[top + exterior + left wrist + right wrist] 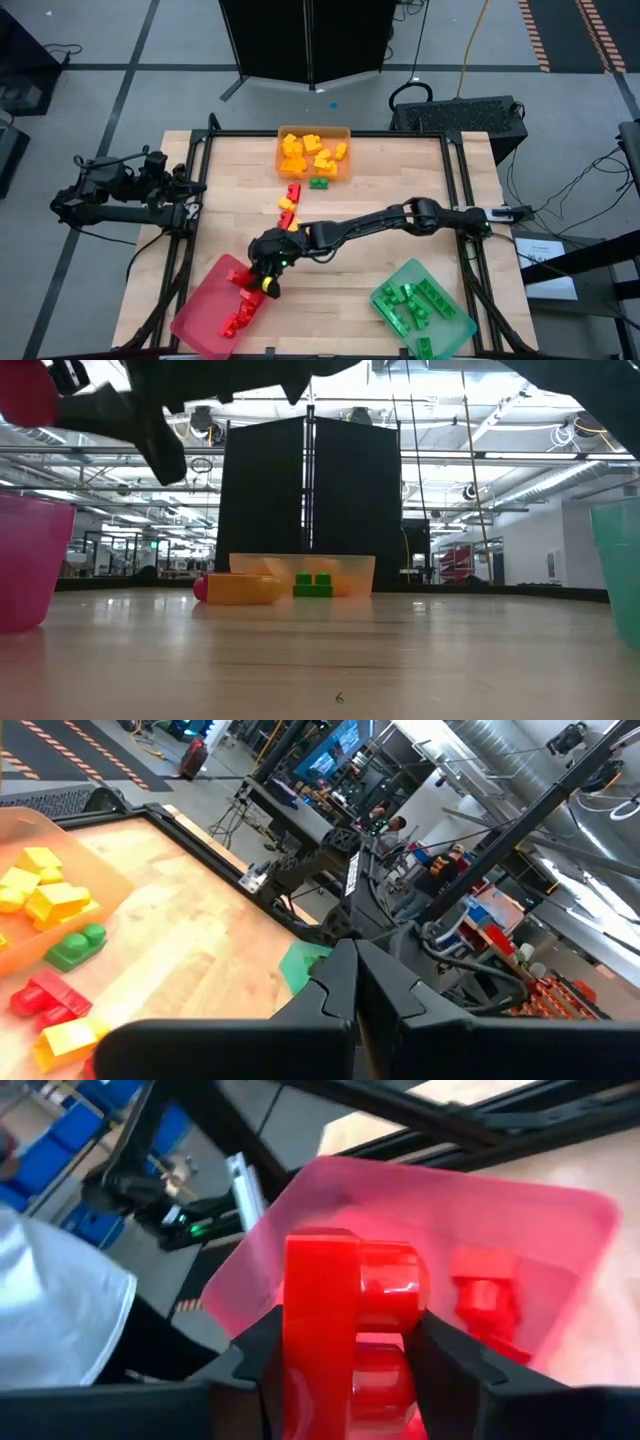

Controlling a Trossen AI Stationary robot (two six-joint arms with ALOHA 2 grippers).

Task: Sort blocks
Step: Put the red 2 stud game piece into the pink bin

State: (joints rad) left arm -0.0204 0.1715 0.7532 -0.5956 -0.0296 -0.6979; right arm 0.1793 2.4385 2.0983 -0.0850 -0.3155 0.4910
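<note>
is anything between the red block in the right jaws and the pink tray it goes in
Nothing visible does. The right gripper holds the red block directly over the open pink tray; only red blocks already dropped lie inside, with room beside them.

Red block (350, 1330), pink-red tray (420, 1200), orange tray (345, 135).

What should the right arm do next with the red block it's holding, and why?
Probably open the right tool and drop the red block. Its fingers clamp the block directly above the pink tray, which already holds other red blocks. It may pay to ease down a little first so the block doesn't bounce out. The left tool waits shut at the table's left edge.
</note>
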